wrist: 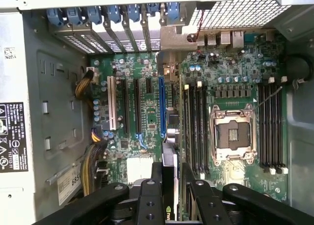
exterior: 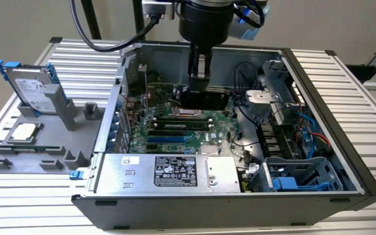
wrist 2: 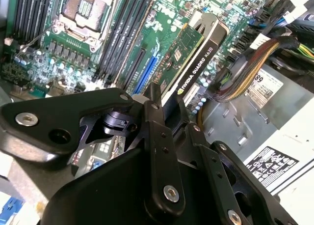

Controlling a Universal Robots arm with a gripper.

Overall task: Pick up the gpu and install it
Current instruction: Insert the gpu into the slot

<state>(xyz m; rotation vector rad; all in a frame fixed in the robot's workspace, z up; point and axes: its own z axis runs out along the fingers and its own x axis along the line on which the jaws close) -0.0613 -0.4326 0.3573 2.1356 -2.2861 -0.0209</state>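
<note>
Presently the pincer (wrist 2: 164,104) is closed tight on the gpu (wrist 2: 194,55), held edge-down so its connector faces the motherboard (wrist: 230,72) slots

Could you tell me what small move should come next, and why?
Probably ease the gpu down toward the blue slot, nudging it sideways first: the gripper is shut on the card above the motherboard, and its edge looks slightly off that slot's line.

Slatted metal desk (exterior: 344,73) before a plain wall (exterior: 18,24)
The desk is built of pale aluminium slats laid side by side; the wall behind is bare beige, a dark upright post (exterior: 91,17) stands before it, and the light is soft and even
</note>
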